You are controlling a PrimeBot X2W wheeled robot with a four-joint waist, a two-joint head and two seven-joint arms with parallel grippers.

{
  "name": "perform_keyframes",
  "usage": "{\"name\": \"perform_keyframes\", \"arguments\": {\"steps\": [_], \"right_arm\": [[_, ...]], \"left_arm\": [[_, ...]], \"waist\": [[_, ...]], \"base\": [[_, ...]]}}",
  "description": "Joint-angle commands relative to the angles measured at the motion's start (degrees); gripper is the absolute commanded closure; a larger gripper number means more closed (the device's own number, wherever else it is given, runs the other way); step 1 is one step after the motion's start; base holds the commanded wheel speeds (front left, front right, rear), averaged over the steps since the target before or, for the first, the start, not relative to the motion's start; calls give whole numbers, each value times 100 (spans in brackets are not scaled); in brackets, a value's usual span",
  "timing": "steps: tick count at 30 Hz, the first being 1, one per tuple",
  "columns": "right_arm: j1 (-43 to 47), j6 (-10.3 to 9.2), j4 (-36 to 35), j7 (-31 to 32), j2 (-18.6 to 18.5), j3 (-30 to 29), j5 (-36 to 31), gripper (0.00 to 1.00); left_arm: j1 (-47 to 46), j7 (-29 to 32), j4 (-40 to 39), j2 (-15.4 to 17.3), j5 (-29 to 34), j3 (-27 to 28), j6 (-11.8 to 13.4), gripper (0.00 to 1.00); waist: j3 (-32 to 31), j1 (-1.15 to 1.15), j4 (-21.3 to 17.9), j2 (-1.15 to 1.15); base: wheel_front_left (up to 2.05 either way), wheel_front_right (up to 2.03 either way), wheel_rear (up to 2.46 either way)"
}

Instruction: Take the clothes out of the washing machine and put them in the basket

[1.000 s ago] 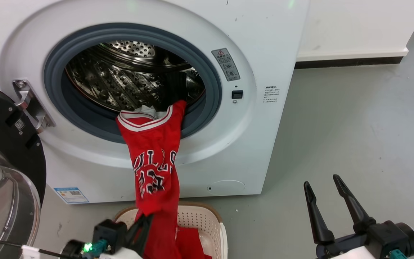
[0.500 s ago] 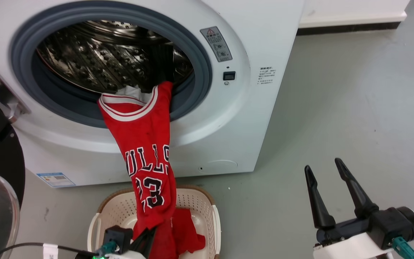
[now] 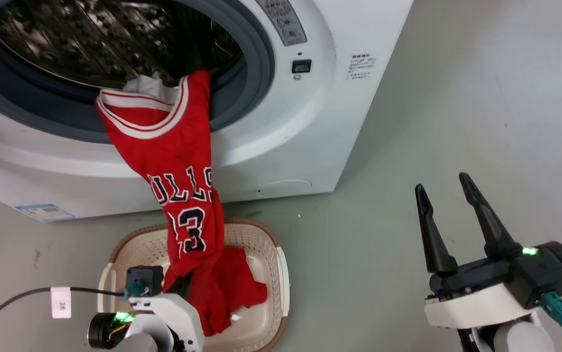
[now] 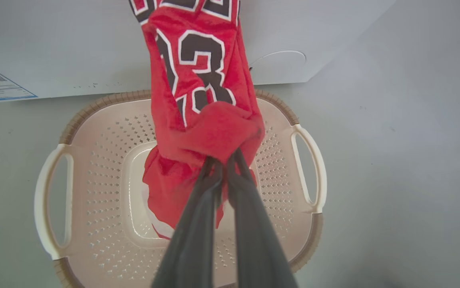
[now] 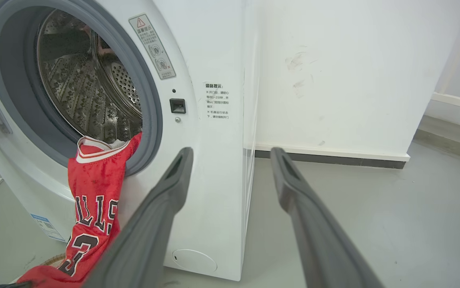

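- The head view has the jersey (image 3: 178,161) strung out like a rope. Its collar is hooked over the grey door seal (image 3: 259,73) of the washing machine (image 3: 291,142), and the rest hangs down the front into the basket (image 3: 283,278) on the floor (image 3: 457,98).
- From up there the left gripper (image 4: 224,158) has only its fingertips hidden in the fabric. Its own wrist view sorts that out: it's pinched tight on a bunched fold of the jersey just below the number, right over the middle of the basket.
- That same view shows more red cloth (image 4: 166,204) with a white edge on the basket's bottom. Can't tell if it's the jersey's hem or another garment.
- The right gripper (image 3: 440,183) is spread wide, holding nothing, over bare floor well off to the basket's right.
- The right wrist view looks into the steel drum (image 5: 82,100), with a white scrap (image 5: 116,142) tucked behind the collar.
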Motion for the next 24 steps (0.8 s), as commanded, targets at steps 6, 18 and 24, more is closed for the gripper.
{"name": "perform_keyframes", "arguments": {"steps": [6,18,24], "right_arm": [[-400,-5,-101,-13,10,-15,50,0],[-841,-5,-228,-13,10,-103,165,0],[-884,-5,-210,-13,10,-124,190,0]], "left_arm": [[-810,-36,1335,-235,-318,404,-239,100],[-1524,31,2160,-286,-487,566,-295,100],[-1622,157,2251,-313,-473,513,-227,0]], "waist": [[726,-1,-213,0],[1444,-1,-359,0],[1485,-1,-353,0]], "base": [[0,0,0],[0,0,0],[0,0,0]]}}
